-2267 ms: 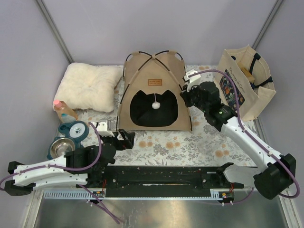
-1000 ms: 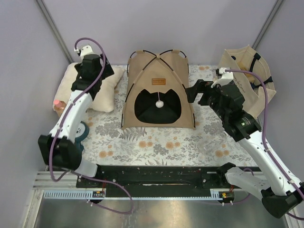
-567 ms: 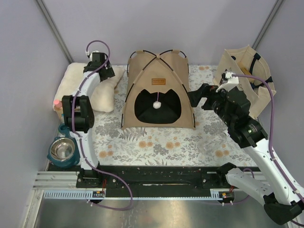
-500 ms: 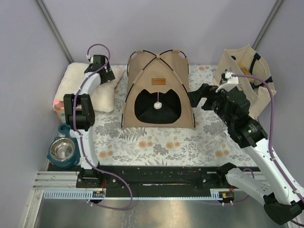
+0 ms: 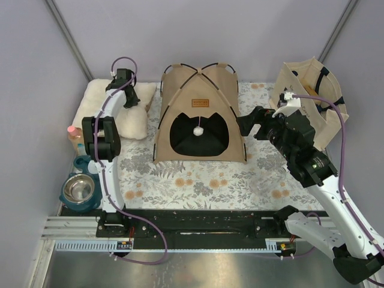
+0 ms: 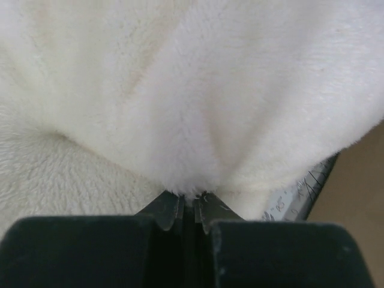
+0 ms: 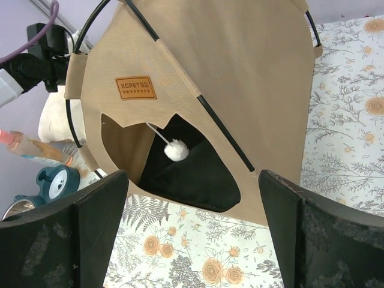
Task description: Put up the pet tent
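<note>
Floral mat (image 5: 204, 180) under grey walls, seen from above. At centre back stands the tent (image 5: 200, 117), upright on its crossed black poles, doorway facing the arms, pom-pom (image 7: 177, 150) hanging in the opening. Just to its left lies the cushion (image 5: 137, 114). The left gripper (image 5: 129, 99) is at the cushion's edge nearest the tent; the left wrist view shows its jaws fully closed, pinching a ridge of white pile (image 6: 193, 201). The right gripper (image 5: 245, 124) stands close beside the tent's right side with jaws spread wide, holding nothing.

Step in hand, as judged: carrying the cushion into the tent. The pinch looks shallow, taking in fluff more than body, so a slow lift is advised, with a re-grip deeper in the edge should the pile slip. The cushion appears clearly wider than the doorway; leading with the held corner, low and under the pom-pom, should keep it from catching. A push may slide or tip the light frame, so the right gripper could brace the right-hand pole.
</note>
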Action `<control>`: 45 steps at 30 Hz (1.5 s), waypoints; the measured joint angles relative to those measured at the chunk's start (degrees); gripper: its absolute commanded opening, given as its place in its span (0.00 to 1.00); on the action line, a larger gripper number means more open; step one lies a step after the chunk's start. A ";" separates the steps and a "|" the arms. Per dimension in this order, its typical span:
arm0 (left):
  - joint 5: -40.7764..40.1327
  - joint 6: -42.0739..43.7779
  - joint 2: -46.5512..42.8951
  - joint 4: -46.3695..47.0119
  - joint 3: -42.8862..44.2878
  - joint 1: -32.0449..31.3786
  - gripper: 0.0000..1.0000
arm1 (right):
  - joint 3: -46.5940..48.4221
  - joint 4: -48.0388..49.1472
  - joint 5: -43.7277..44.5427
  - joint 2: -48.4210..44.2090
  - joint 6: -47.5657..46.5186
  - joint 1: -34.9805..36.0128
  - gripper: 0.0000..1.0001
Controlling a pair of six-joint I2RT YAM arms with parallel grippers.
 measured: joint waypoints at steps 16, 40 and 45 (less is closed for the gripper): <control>17.20 0.00 -45.24 17.55 -19.67 -1.03 0.00 | -4.31 1.92 -1.60 -2.05 2.34 -0.04 0.99; 35.12 -20.28 -90.40 11.67 -39.17 -1.88 0.00 | -3.78 -4.48 -7.67 -7.10 4.52 -0.04 0.99; 39.80 -27.28 -92.54 14.88 -48.15 -3.08 0.00 | -3.30 -5.90 -10.29 -8.44 5.79 -0.04 0.99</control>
